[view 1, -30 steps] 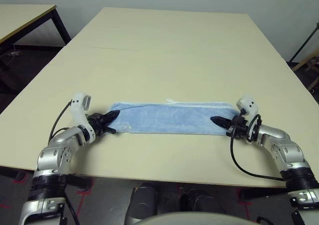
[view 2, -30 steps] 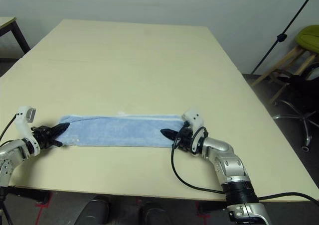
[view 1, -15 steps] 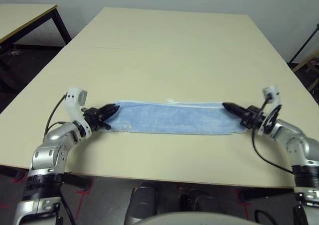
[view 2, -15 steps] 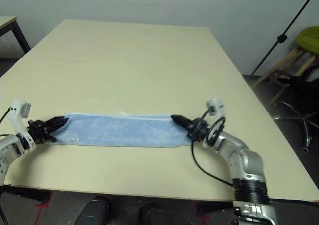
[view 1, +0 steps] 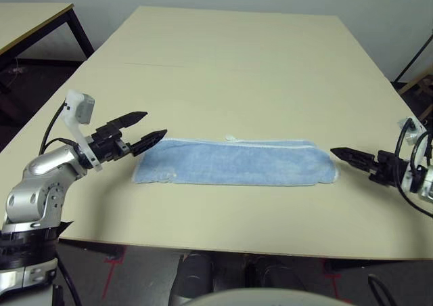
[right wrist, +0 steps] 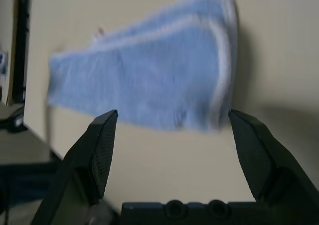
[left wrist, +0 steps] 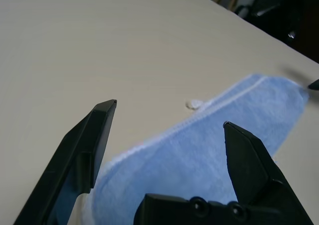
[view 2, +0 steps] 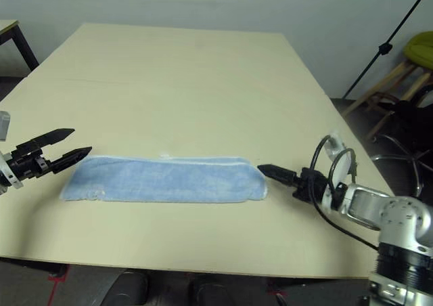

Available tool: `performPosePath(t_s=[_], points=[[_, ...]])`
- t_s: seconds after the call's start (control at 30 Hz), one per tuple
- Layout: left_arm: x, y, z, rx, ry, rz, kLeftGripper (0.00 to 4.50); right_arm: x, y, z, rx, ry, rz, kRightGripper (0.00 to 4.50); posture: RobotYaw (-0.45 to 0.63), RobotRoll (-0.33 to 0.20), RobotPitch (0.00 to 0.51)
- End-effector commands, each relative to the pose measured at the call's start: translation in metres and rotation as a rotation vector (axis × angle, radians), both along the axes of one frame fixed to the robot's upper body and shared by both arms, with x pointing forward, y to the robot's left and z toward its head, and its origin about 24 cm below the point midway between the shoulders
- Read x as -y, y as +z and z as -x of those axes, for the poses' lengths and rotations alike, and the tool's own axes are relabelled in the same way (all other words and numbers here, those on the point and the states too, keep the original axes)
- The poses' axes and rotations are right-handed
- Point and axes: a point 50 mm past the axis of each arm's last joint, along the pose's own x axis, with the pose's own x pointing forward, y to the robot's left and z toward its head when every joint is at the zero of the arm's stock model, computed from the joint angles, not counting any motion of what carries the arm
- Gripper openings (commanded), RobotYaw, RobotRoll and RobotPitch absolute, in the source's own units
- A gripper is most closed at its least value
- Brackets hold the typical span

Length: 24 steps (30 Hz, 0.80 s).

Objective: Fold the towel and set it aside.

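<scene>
the light blue terry towel (view 1: 233,163) lies as a long folded strip with a white stitched far edge, flat on the smooth beige table (view 1: 237,69) near its front edge. the left gripper (view 1: 141,130) hangs released, fingers spread, just off the towel's left end. the right gripper (view 1: 348,154) sits released just beyond the right end, neither touching cloth.

Lighting is even, diffuse, moderately bright; no hard glare on the table (view 1: 237,69). Shadows are soft: a faint one under the left gripper (view 1: 139,128), a thin dark line along the near edge of the towel (view 1: 233,164). Head views are sharp mid-frame; floor under the table goes dark. In the left wrist view the fingers (left wrist: 89,145) and towel are crisp, and the far background is blurred and dim. The right wrist view is soft throughout: towel (right wrist: 149,80) smeared, fingers (right wrist: 97,150) sharper, with a diffuse shadow right of the towel's end.
</scene>
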Motion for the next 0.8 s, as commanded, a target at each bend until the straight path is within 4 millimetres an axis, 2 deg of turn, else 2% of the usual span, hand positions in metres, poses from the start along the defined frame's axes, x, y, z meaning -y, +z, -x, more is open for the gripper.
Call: performPosePath(t_s=[0.03, 0.2, 0.37, 0.5, 0.73, 0.8], points=[[0.004, -0.002, 0.006, -0.012, -0.097, -0.013, 4.50, -0.005, 0.000, 0.013, -0.050, 0.040, -0.022, 4.47, 0.15, 0.000, 0.114], [0.008, -0.002, 0.007, -0.024, -0.162, -0.009, 4.50, -0.022, -0.008, 0.018, -0.062, 0.038, -0.056, 4.47, 0.14, 0.000, 0.114], [0.011, -0.003, 0.003, -0.024, -0.174, -0.009, 4.50, -0.045, -0.016, 0.018, -0.087, -0.073, -0.099, 4.47, 0.12, 0.000, 0.102], [0.016, -0.003, -0.001, -0.016, -0.181, 0.006, 4.50, -0.059, -0.023, 0.006, -0.108, -0.216, -0.090, 4.47, 0.11, 0.000, 0.090], [0.018, 0.000, -0.007, 0.000, -0.189, 0.011, 4.50, -0.067, -0.029, -0.010, -0.083, -0.421, -0.070, 4.47, 0.11, 0.000, 0.068], [0.018, 0.000, -0.008, 0.001, -0.191, 0.011, 4.50, -0.070, -0.031, -0.012, -0.078, -0.457, -0.068, 4.06, 0.10, 0.000, 0.064]])
